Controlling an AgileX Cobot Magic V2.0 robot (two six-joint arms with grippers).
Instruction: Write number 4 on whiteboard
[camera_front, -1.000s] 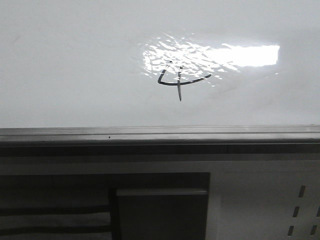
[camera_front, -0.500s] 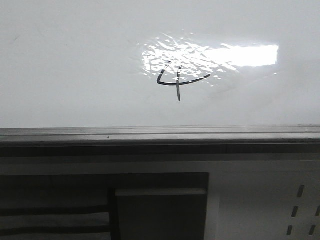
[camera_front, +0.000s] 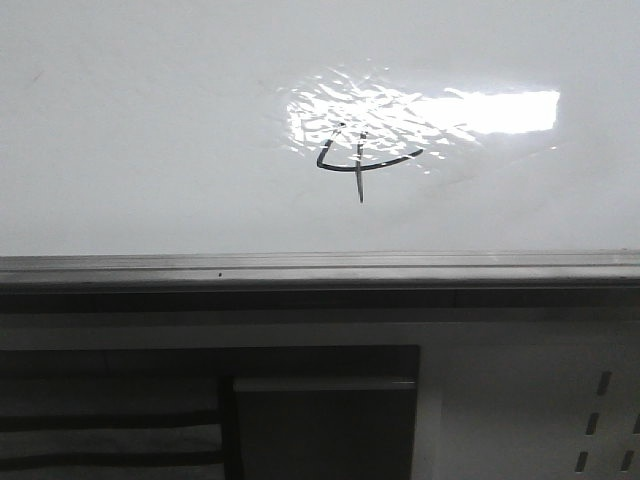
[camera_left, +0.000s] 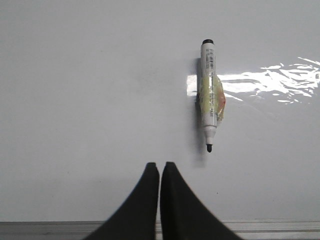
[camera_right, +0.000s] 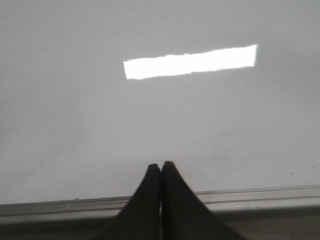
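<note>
The glossy whiteboard (camera_front: 150, 130) fills the upper front view, with a grey edge rail (camera_front: 300, 268) below it. A small dark open-topped number 4 (camera_front: 357, 158) is drawn near the bright rippled reflection. No gripper shows in the front view. In the left wrist view my left gripper (camera_left: 160, 165) is shut and empty above the board (camera_left: 75, 100). An uncapped white marker (camera_left: 210, 95) with yellow tape lies on the board, apart from the fingers. In the right wrist view my right gripper (camera_right: 160, 165) is shut and empty over the bare board (camera_right: 75, 115).
Below the rail in the front view are a dark recess (camera_front: 320, 420) and a white perforated panel (camera_front: 590, 410). The board's edge rail also shows in the left wrist view (camera_left: 280, 227) and in the right wrist view (camera_right: 260, 197).
</note>
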